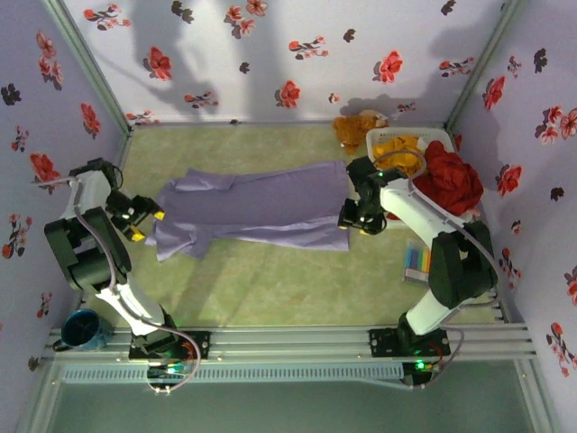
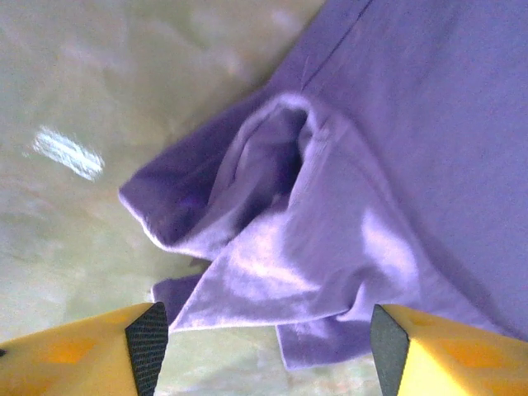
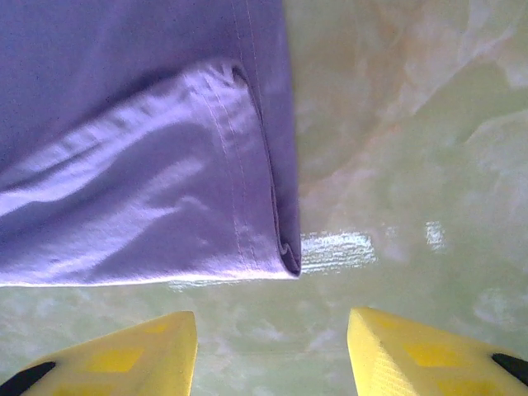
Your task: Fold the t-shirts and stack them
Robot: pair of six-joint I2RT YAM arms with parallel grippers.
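Note:
A lavender-purple t-shirt lies folded lengthwise across the middle of the green table. My left gripper hovers open at its crumpled left end; the bunched cloth sits just ahead of the yellow fingers. My right gripper stands open off the shirt's near right corner, whose hemmed fold lies ahead of the fingertips with bare table between. A red t-shirt and an orange-yellow t-shirt are heaped in the white basket at the back right.
A brown plush toy lies to the left of the basket. A striped coloured packet rests near the right arm's base. A blue mug stands on the table at the near left. Flowered walls close in three sides.

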